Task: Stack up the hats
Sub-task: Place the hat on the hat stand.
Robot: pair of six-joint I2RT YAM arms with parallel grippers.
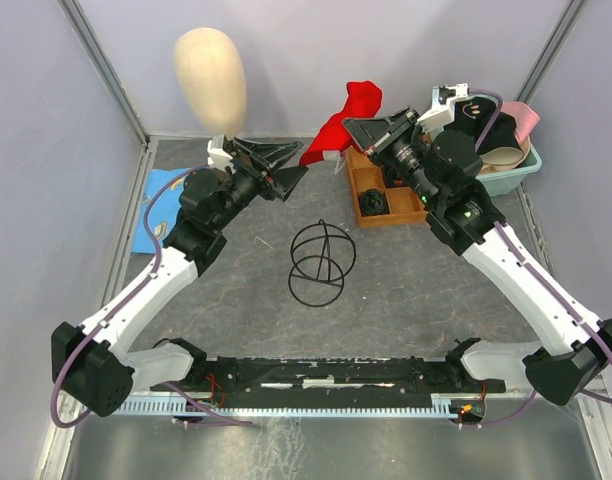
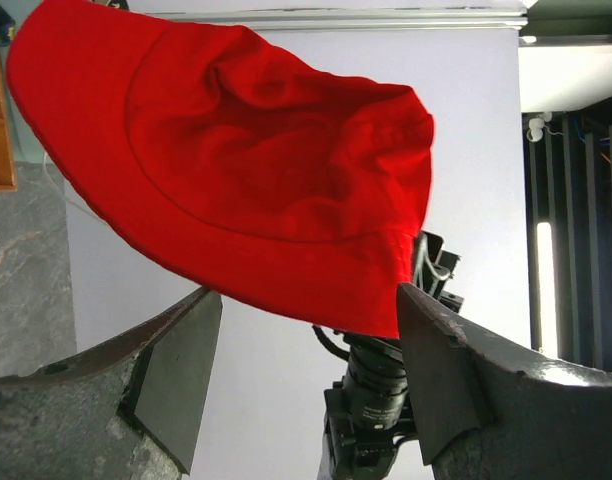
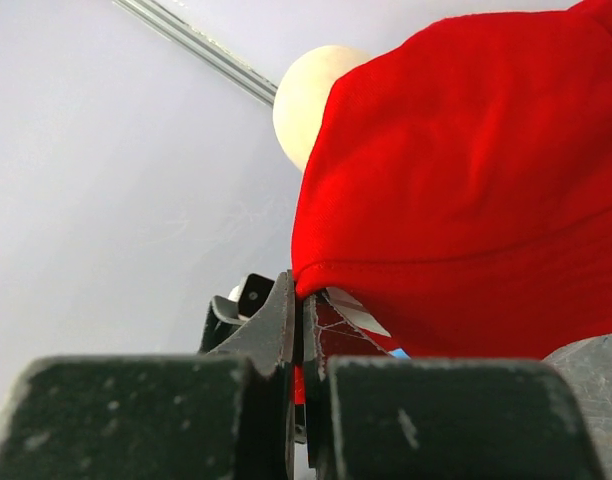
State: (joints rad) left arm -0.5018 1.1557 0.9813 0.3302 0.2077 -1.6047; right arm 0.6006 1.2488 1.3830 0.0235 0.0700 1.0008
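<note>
- Red fabric fills both wrist views: the red hat (image 1: 351, 113) hangs in the air at the back of the table (image 1: 416, 290), between the two arms.
- From the right wrist, the right gripper (image 3: 301, 290) has its fingers pressed together on the stitched edge of the brim. The top view only shows its dark fingers reaching into the cloth.
- From the left wrist, the left gripper (image 2: 306, 296) stands wide apart under the hat's (image 2: 256, 170) brim, and the lowest edge of the brim dips between the fingertips. Whether the cloth touches the right-hand finger cannot be told.
- Only the left wrist view shows the hat's underside, a rounded crown ringed by a broad brim, with part of the right arm below it.
- Only the right wrist view shows the cream mannequin head (image 3: 306, 100) peeking out from behind the hat (image 3: 466, 200).
- The top view alone gives the layout:
  - the left gripper (image 1: 296, 165) is just left of the hat and the right gripper (image 1: 348, 125) is at its right side;
  - the mannequin head (image 1: 211, 75) stands at the back left;
  - a wooden tray (image 1: 364, 170) lies below the hat;
  - a black wire ball (image 1: 321, 262) sits mid-table.
- At the far right, a teal tub (image 1: 506, 182) holds a pink hat (image 1: 524, 118) and a beige hat (image 1: 506, 155), the beige one partly hidden by the right arm.
</note>
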